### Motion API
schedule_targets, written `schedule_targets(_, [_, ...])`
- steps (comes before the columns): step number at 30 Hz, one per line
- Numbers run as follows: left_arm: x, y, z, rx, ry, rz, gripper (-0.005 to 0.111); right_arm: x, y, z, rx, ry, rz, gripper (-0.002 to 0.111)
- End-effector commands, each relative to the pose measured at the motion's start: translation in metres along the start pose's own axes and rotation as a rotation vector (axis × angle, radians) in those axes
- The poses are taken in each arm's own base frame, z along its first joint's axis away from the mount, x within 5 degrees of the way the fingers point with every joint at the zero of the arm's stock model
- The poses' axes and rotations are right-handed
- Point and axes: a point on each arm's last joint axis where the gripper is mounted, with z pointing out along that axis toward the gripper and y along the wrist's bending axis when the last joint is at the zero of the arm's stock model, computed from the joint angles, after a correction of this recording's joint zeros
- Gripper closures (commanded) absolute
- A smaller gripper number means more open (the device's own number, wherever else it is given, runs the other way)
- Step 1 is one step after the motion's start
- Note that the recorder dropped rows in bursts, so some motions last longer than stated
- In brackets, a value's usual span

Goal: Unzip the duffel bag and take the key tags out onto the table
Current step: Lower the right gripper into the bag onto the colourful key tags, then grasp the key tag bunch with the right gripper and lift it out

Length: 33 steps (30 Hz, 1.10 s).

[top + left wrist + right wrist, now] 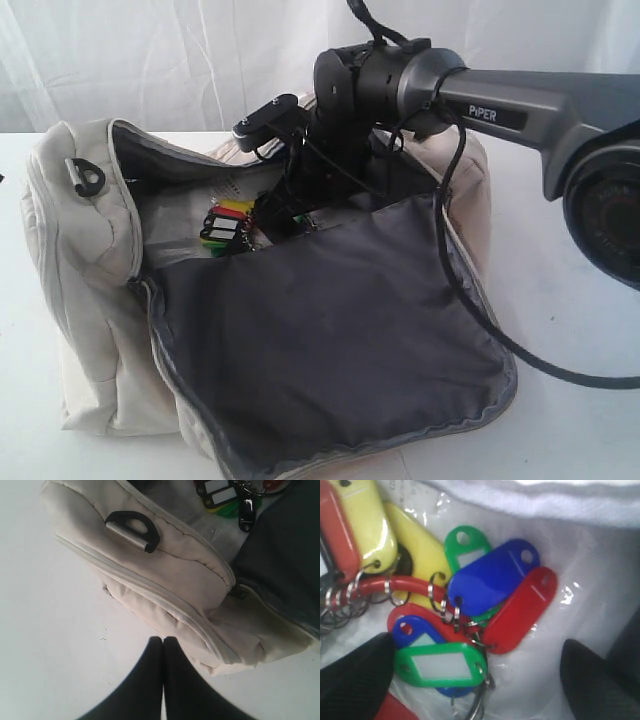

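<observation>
The cream-white duffel bag [90,260] lies unzipped on the table [560,300], its dark grey lined flap [330,330] folded toward the front. The key tags [228,225] lie inside it near the middle. My right gripper [480,680] is down inside the bag and open. Its fingers [355,675] stand wide apart, with a green tag [440,665] and part of the key tags [490,580] between them, nothing gripped. My left gripper [163,640] is shut and empty over the table [50,630], just off the duffel bag [165,565]; the key tags [225,500] show past it.
A black strap ring [132,527] sits on the bag's end panel. The right arm's black cable [480,300] drapes across the flap and the bag's right rim. A white curtain [150,60] hangs behind the table. Crinkled clear plastic [555,680] lies under the tags.
</observation>
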Motion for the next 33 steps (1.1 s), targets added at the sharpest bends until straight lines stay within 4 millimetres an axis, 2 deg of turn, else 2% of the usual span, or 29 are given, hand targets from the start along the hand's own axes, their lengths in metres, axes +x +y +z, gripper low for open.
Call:
schedule_targets(1, [0.001, -0.002, -0.003, 0.012, -0.009, -0.003, 0.107, 0.009, 0.007, 0.020, -0.017, 0.086, -0.011, 0.031])
schedule_targets(5, [0.001, -0.002, -0.003, 0.012, -0.009, -0.003, 0.107, 0.010, 0.010, 0.020, -0.023, 0.103, -0.012, 0.056])
schedule_targets(9, [0.001, -0.002, -0.003, 0.016, -0.009, -0.005, 0.107, 0.007, 0.009, 0.010, -0.019, 0.087, -0.013, 0.086])
schedule_targets(14, [0.001, -0.002, -0.003, 0.016, -0.009, -0.005, 0.107, -0.001, 0.008, -0.014, 0.000, 0.026, -0.017, 0.108])
schedule_targets(16, [0.001, -0.002, -0.003, 0.016, -0.009, -0.005, 0.107, -0.007, 0.007, -0.030, 0.015, -0.023, -0.019, 0.108])
schedule_targets(17, [0.000, -0.002, -0.003, 0.018, -0.009, -0.006, 0.107, -0.013, 0.006, -0.046, 0.028, -0.068, -0.021, 0.108])
schedule_targets(20, [0.000, -0.002, -0.003, 0.018, -0.009, -0.006, 0.107, -0.021, 0.005, -0.069, 0.044, -0.128, -0.023, 0.108])
schedule_targets(23, [0.000, -0.003, -0.003, 0.019, -0.009, -0.007, 0.107, -0.027, 0.005, -0.103, 0.066, -0.209, -0.019, 0.108])
schedule_targets(31, [0.001, -0.004, -0.003, 0.033, -0.006, -0.012, 0.107, -0.029, 0.008, -0.171, 0.096, -0.338, -0.005, 0.108])
schedule_targets(33, [0.001, -0.004, -0.003, 0.033, -0.006, -0.012, 0.107, -0.023, 0.003, -0.192, 0.124, -0.342, -0.005, 0.108])
